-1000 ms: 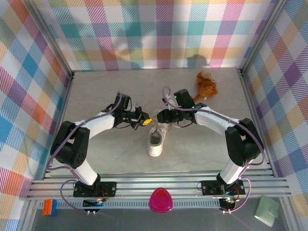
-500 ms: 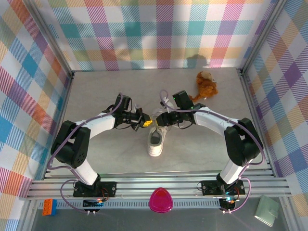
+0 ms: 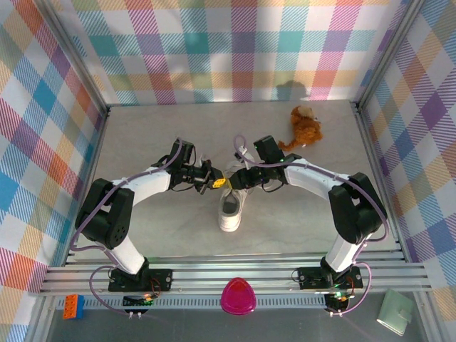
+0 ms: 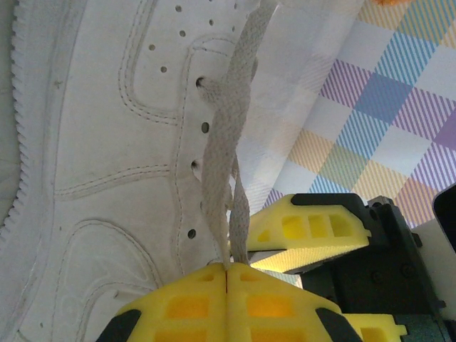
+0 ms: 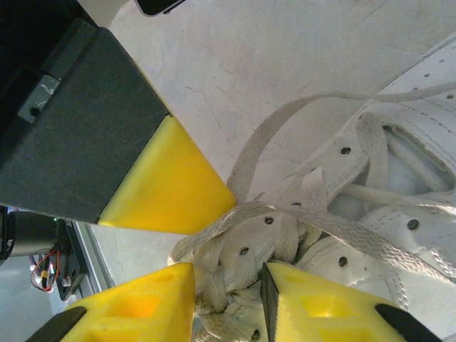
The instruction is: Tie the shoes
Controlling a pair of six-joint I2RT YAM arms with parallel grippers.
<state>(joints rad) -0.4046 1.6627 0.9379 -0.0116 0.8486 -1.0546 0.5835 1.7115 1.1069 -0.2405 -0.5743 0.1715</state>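
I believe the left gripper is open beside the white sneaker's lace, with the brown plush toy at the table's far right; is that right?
Not quite: the left gripper is shut on the lace of the white sneaker, as the left wrist view shows. The brown plush toy is indeed at the far right of the table.

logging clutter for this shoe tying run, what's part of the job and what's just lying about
Job: sneaker, laces, left gripper, right gripper.
Lying about: plush toy, pink dome, orange block, grey-green pad.
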